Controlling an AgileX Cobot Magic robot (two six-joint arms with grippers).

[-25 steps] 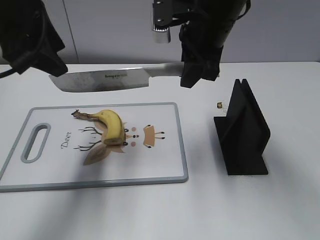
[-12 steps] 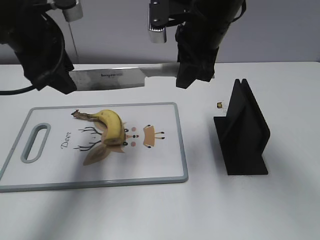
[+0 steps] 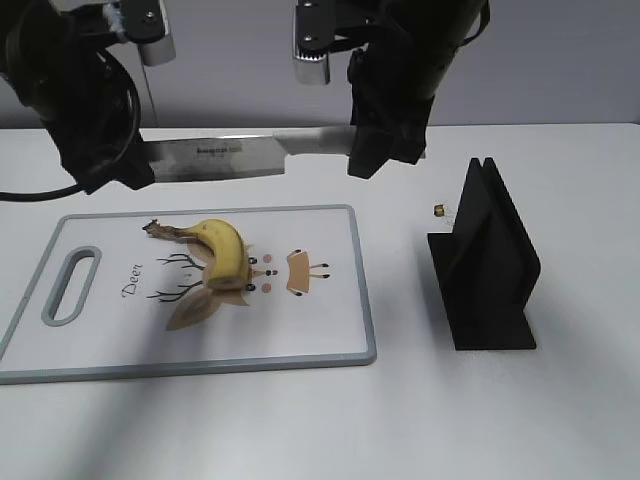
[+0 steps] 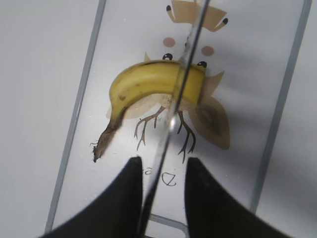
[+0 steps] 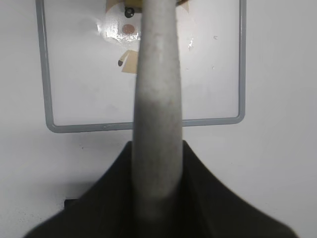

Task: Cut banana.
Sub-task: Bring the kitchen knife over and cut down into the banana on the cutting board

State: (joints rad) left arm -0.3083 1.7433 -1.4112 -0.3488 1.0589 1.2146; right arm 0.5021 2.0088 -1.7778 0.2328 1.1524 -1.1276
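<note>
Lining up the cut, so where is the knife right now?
In the exterior view the knife hangs level in the air behind the cutting board, above the banana; the right gripper holds its handle and the left gripper flanks its tip.
</note>
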